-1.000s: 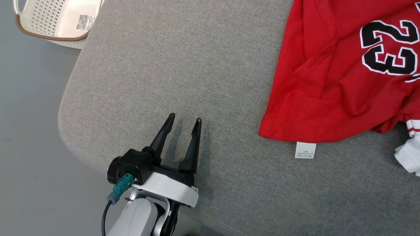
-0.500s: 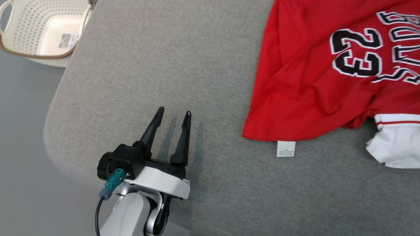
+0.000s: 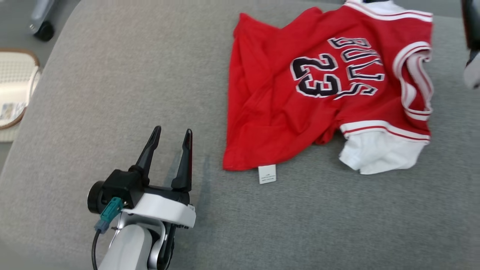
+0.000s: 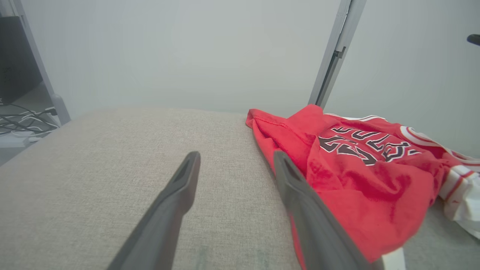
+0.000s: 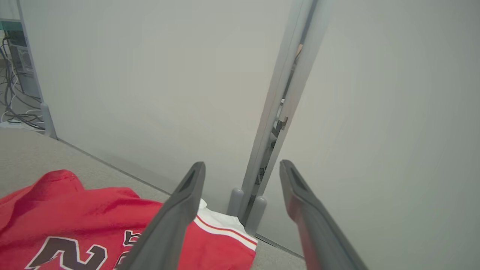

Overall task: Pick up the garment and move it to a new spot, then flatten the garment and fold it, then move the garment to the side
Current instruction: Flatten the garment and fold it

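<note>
Two grippers, both empty: left gripper point(image 3: 173, 129) fully open over the grey fabric cushion point(image 3: 112, 93) near its front-left corner, right gripper point(image 5: 242, 164) spread wide. Head view just panned; the crumpled red number-23 jersey point(image 3: 285, 123) is unmoved, right of centre. Pickup not started.

A: Work surface?
B: Counter point(image 3: 112, 93), grey woven fabric, rounded corner at left.
A: Beyond it?
B: Pale perforated basket point(image 3: 18, 71), brown rim, off the left edge (label inside, unreadable). Loose cables point(image 4: 22, 125) near the grey wall point(image 4: 187, 56).
</note>
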You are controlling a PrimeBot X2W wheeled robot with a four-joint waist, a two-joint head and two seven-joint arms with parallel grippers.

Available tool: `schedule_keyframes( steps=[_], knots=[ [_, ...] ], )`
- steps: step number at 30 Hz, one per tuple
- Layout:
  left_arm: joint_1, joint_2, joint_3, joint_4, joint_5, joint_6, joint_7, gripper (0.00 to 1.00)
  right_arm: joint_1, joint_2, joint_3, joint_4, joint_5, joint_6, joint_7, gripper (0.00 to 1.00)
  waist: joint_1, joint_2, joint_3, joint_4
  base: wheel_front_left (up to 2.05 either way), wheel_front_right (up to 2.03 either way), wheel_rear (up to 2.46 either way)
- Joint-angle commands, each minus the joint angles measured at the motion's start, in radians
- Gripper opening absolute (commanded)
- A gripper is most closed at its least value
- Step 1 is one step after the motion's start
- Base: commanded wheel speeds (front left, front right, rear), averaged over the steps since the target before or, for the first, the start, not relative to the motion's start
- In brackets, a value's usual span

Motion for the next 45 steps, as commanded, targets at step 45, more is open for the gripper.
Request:
schedule_keyframes(
  steps=[45],
  knots=[
    [0.050,0.004,-0.087,0.344,-0.399,-0.118,-0.001,1.00,0.794,0.398,-0.492,-0.417,-0.198,0.000,-0.004,1.00,0.0000,0.0000,-0.138,-0.198,0.00,0.00,0.00]
  ],
)
